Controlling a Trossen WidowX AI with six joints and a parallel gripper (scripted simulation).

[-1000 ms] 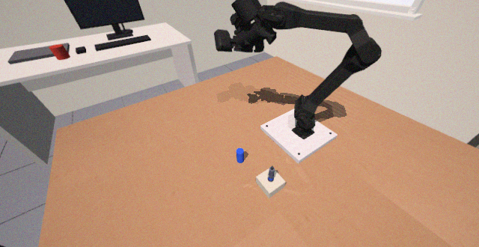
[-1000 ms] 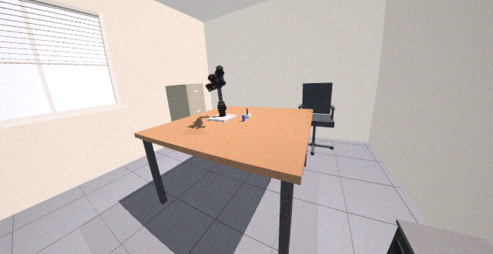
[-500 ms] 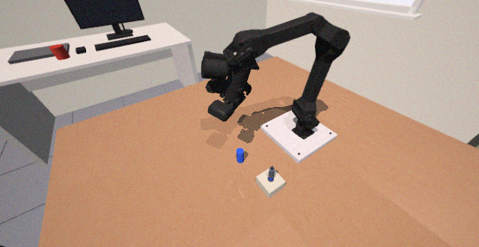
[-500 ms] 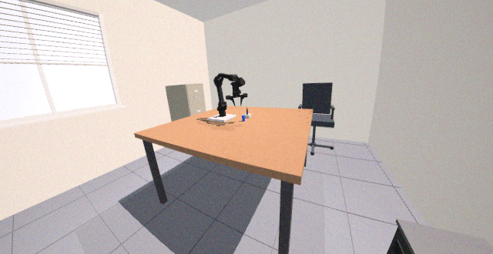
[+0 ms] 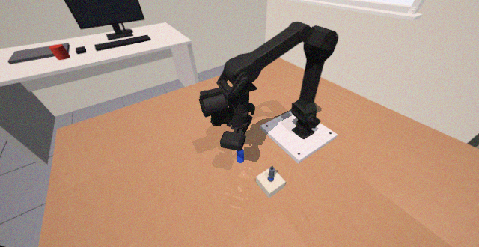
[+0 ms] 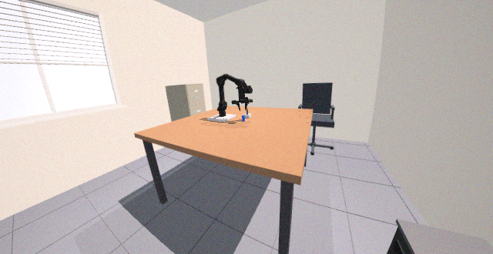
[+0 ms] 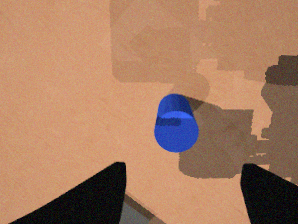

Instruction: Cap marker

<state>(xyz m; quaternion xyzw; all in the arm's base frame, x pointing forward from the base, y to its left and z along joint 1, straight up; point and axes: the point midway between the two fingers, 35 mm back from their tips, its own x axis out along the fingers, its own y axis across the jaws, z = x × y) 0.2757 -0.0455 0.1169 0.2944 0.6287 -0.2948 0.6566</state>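
Observation:
The blue cap (image 5: 240,156) (image 6: 243,118) (image 7: 176,132) stands upright on the table. The dark marker (image 5: 272,172) stands upright in the pale holder block (image 5: 269,188), with a bit of blue at its foot and no cap on it. My gripper (image 6: 243,109) (image 7: 183,173) is open and empty, pointing down above the cap. In the wrist view the cap lies beyond the line between the fingertips, slightly left of their middle. In the top view the fingertips show below the gripper body, just above the cap.
The white base plate (image 5: 288,147) of the arm lies behind the holder block, with the arm rising from it. A white desk (image 5: 161,34) with a monitor (image 5: 101,5) and a red cup (image 5: 60,52) stands apart from the table. An office chair (image 6: 317,99) is behind the table.

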